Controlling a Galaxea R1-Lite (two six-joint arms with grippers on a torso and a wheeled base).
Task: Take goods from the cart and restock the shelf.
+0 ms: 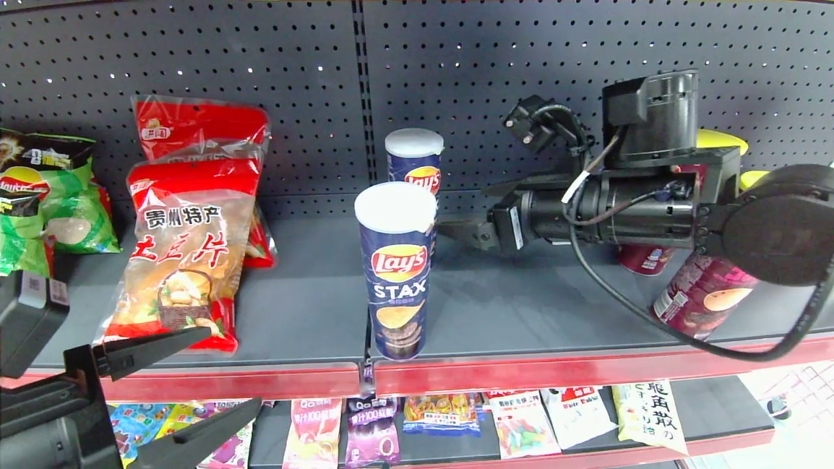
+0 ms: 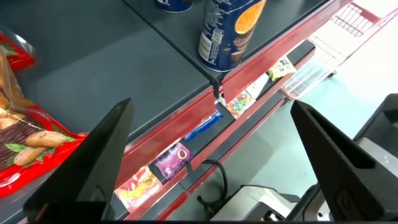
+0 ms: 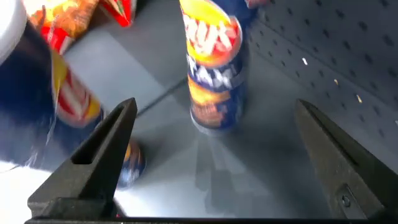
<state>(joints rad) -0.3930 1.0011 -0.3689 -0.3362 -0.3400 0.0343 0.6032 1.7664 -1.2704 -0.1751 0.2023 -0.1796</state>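
Note:
Two blue chip cans stand on the grey shelf (image 1: 313,312). The front can (image 1: 396,270) is at the shelf's red edge, and the back can (image 1: 414,163) is near the pegboard. My right gripper (image 1: 462,208) hovers over the shelf just right of both cans, open and holding nothing. In the right wrist view the back can (image 3: 214,68) stands beyond the open right gripper (image 3: 216,106), and the front can (image 3: 37,106) is off to one side. My left gripper (image 1: 234,368) is open and empty, low in front of the shelf edge. From the left wrist, the front can (image 2: 227,34) lies beyond the gripper (image 2: 210,112).
Red snack bags (image 1: 189,254) and a green bag (image 1: 39,202) fill the shelf's left. Two maroon cans stand at the right, under my right arm. Candy packets (image 1: 443,413) lie on the lower shelf. A wire cart (image 2: 336,37) stands beside the shelving.

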